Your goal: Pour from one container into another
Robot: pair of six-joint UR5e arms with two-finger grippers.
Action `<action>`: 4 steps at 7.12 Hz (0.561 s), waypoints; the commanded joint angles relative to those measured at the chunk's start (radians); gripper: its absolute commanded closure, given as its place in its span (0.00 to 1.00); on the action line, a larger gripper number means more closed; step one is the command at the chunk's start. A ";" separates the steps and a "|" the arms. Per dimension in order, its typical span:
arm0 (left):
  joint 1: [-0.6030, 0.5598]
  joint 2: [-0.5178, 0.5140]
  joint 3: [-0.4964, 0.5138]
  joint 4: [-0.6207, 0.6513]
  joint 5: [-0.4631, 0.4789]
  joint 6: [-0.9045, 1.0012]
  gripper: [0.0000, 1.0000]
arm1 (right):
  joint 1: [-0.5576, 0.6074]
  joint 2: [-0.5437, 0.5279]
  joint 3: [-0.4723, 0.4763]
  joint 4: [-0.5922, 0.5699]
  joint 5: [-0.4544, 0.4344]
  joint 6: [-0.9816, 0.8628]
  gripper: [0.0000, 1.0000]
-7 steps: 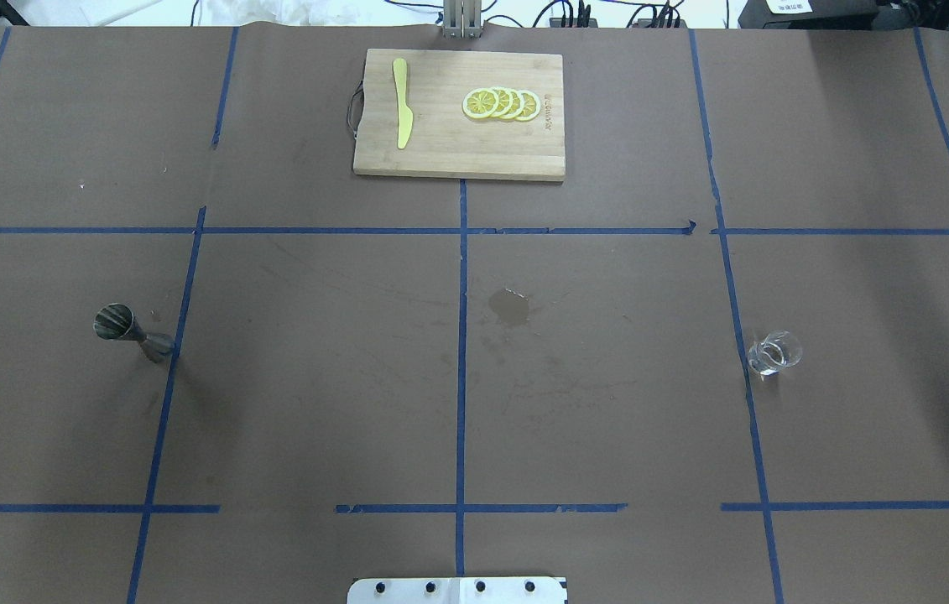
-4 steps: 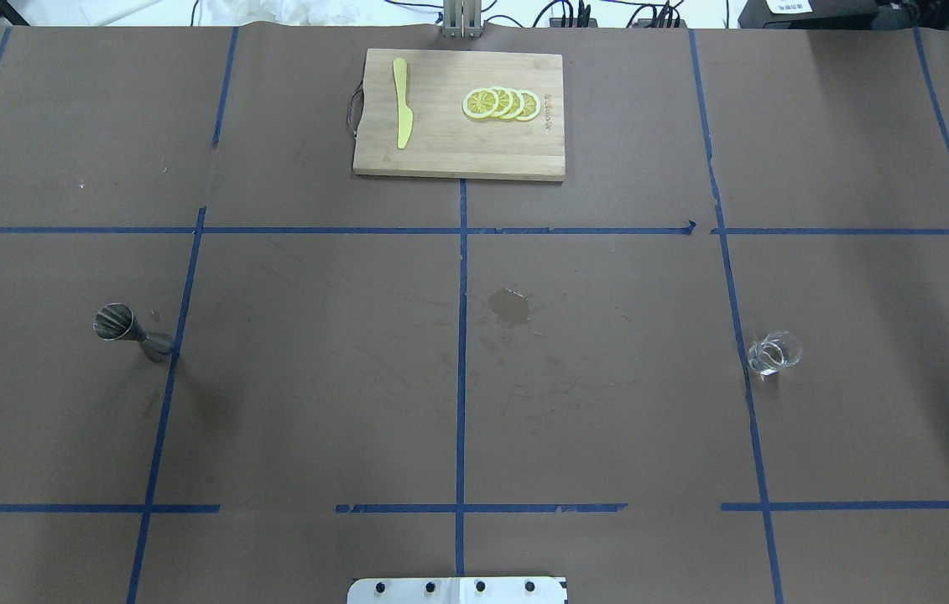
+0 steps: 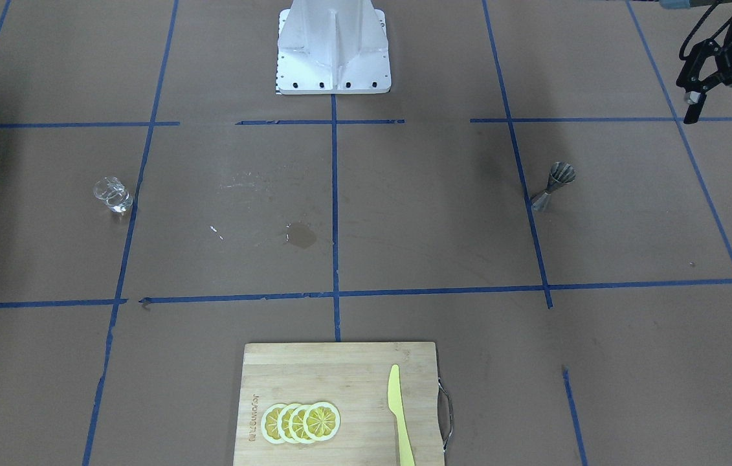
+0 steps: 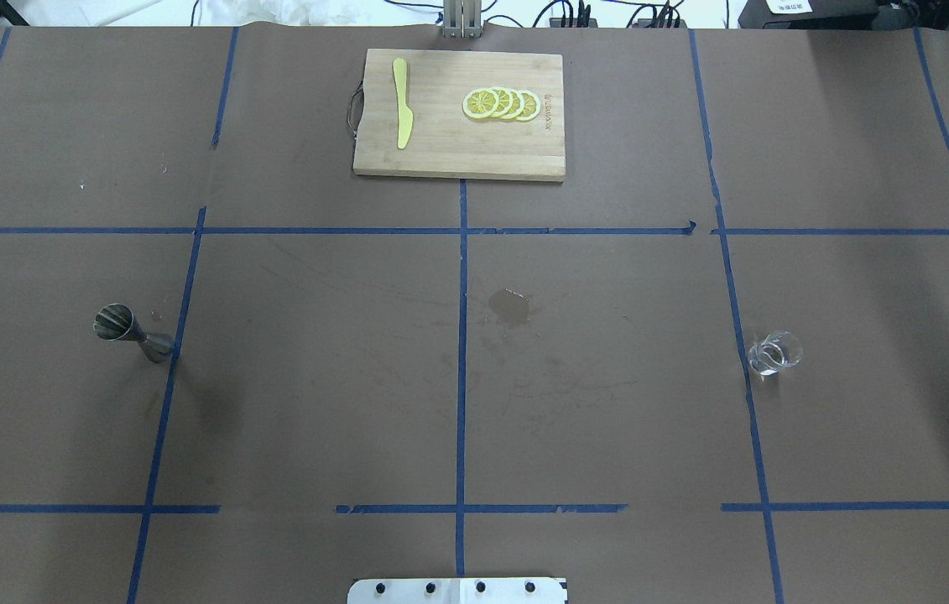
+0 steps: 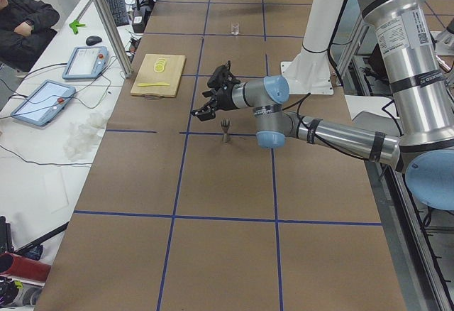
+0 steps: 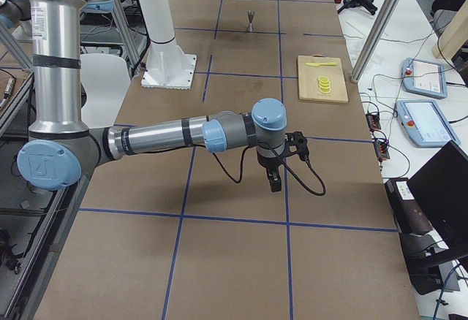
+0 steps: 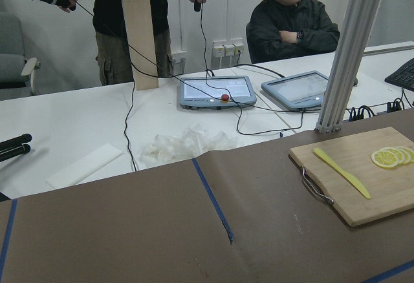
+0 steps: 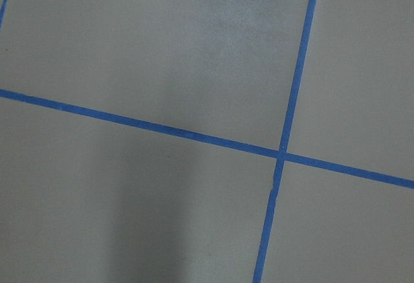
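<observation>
Two vessels stand just where they stood a second ago. The glass (image 4: 774,352) is upright on the robot's right half of the table, at a blue tape line. The jigger (image 4: 132,333) is upright well apart on the left half, beside another line. Neither looks handled, so I judge the pour not yet begun, with picking up the jigger the first step. The left gripper (image 3: 726,120) hangs raised near the jigger, fingers spread and empty. The right gripper (image 6: 274,177) points down over the table's right end; its fingers are apart. The damp stain (image 4: 510,307) at mid-table and the cutting board (image 4: 457,155), with its lemon slices (image 4: 501,103) and yellow knife (image 4: 401,105), are unchanged too.
</observation>
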 commanded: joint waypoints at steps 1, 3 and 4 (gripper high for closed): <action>0.146 0.003 0.004 -0.033 0.178 -0.036 0.00 | -0.001 -0.003 -0.004 0.000 -0.001 0.000 0.00; 0.352 0.003 0.063 -0.091 0.440 -0.097 0.00 | -0.001 -0.008 -0.006 0.000 -0.002 0.000 0.00; 0.430 0.001 0.106 -0.138 0.551 -0.097 0.00 | 0.001 -0.012 -0.003 0.002 -0.001 0.000 0.00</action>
